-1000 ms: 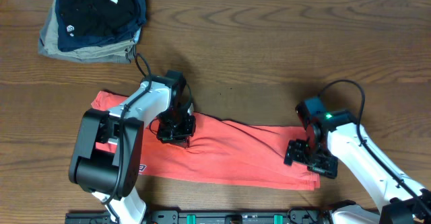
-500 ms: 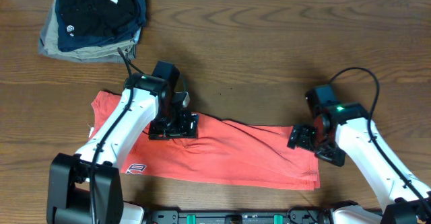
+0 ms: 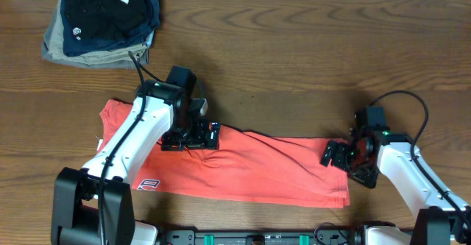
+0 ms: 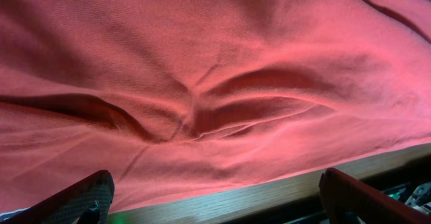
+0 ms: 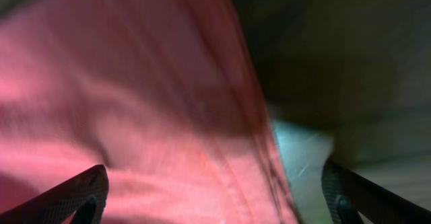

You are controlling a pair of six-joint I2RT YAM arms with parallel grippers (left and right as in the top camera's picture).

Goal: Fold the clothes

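Note:
The clothes (image 3: 257, 168), a coral-red T-shirt, lie as a long folded band across the front of the wooden table (image 3: 309, 61). My left gripper (image 3: 193, 136) hovers over the band's upper edge, left of centre. In the left wrist view its gripper (image 4: 215, 187) is open, the wrinkled clothes (image 4: 202, 62) filling the frame and nothing between the fingers. At the shirt's right end sits my right gripper (image 3: 344, 159). The blurred right wrist view shows this gripper (image 5: 214, 183) open above the hem of the clothes (image 5: 121, 83), with bare table to the right.
A stack of folded navy-black and khaki-grey garments (image 3: 103, 17) lies at the table's far left corner. A dark rail (image 3: 257, 238) runs along the front edge, and both arm bases stand near it.
My left gripper has opened and released the shirt's upper edge, rising a little above it. My right gripper has opened fully and drifted right to the shirt's end.

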